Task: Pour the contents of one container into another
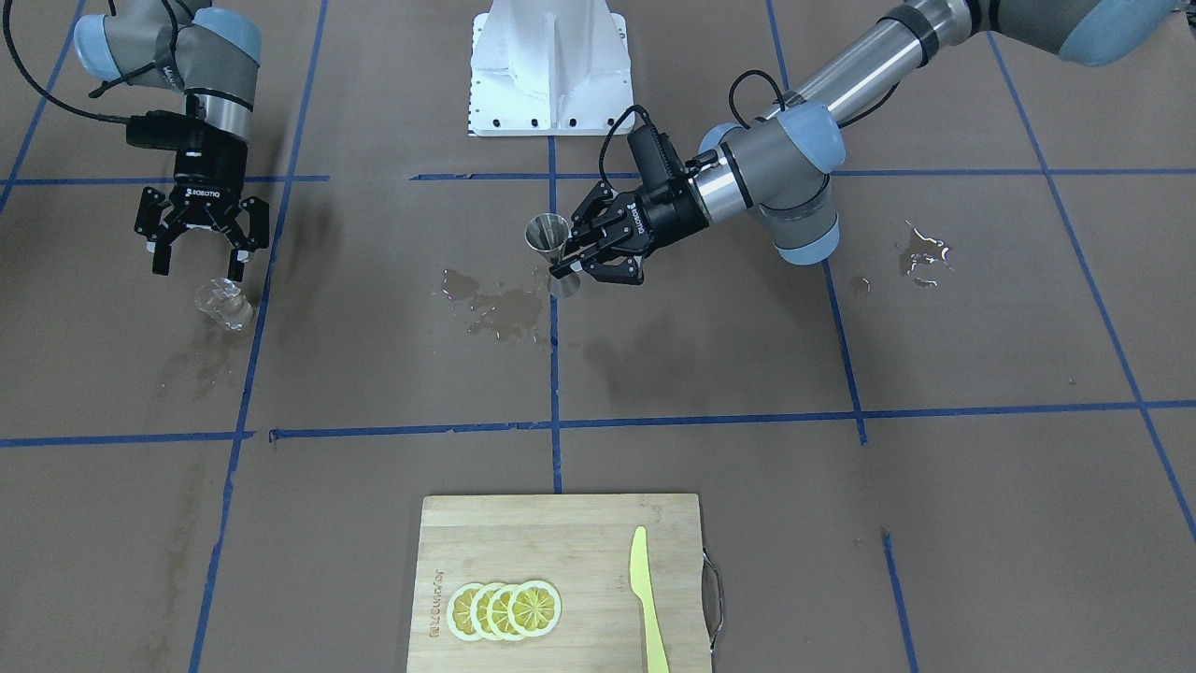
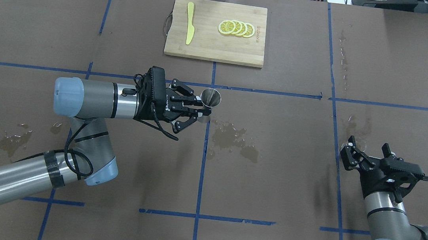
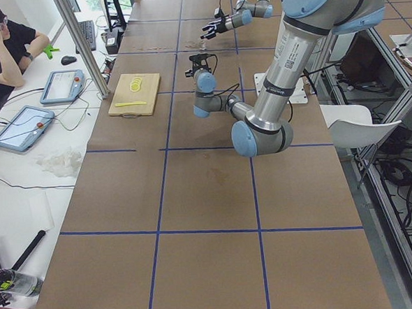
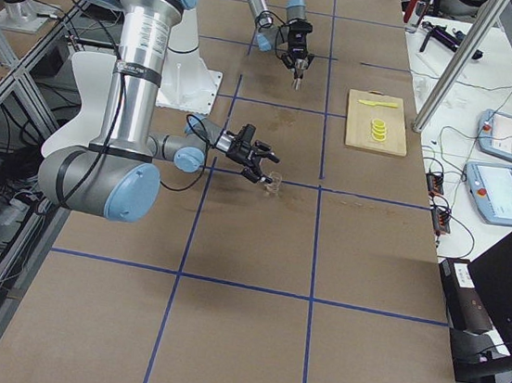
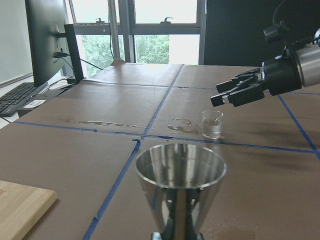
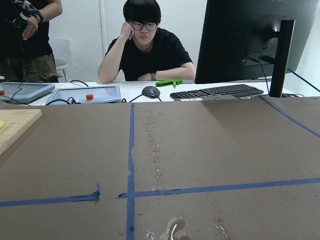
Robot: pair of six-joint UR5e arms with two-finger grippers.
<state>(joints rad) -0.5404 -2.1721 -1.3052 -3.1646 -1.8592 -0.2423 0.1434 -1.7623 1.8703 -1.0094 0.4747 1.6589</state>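
Nearest the robot, on its right side, the right gripper (image 1: 199, 269) hangs over the glass (image 1: 224, 304) with its fingers spread and nothing between them. The glass stands upright on the table (image 1: 710, 449), just below and a little to one side of the fingertips. The gripper seems placed there to steady or take the glass. Near the middle, a puddle (image 1: 495, 308) lies on the paper, likely spilled liquid.

Beside the puddle, the left gripper (image 1: 567, 262) is clamped on the jigger (image 1: 549, 234) at its narrow waist. The jigger is upright with its mouth up, which keeps whatever it holds inside. Its foot is off the table. Jigger and glass are well apart, so pouring calls first for bringing one to the other.

Farthest out, the board (image 1: 561, 533) carries lemon slices (image 1: 505, 609) and a knife (image 1: 645, 598), which look like garnish and have no part in the pour.
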